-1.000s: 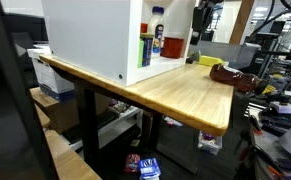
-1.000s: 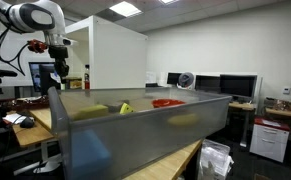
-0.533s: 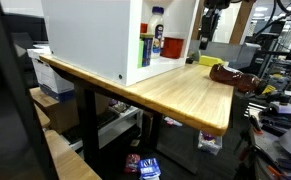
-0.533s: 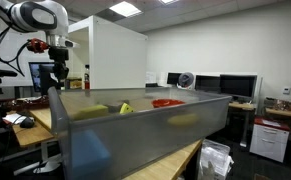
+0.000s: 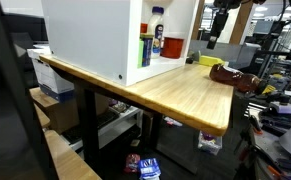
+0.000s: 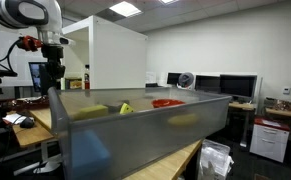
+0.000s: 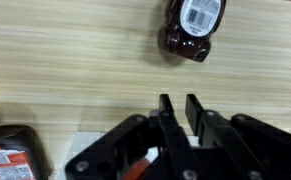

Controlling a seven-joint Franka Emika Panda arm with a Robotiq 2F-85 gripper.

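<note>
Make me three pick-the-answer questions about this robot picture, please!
1. Where does the dark bottle lie?
A) on a shelf
B) on the wooden table
C) on the floor

2. What colour is the big cabinet?
A) green
B) blue
C) white

3. What does the gripper hold?
A) nothing
B) the bottle
C) a cup

Answers:
1 B: in the wrist view, wood grain shows all around it.
2 C: its walls are plain white.
3 A: nothing sits between its fingers, and the bottle lies apart from them.
</note>
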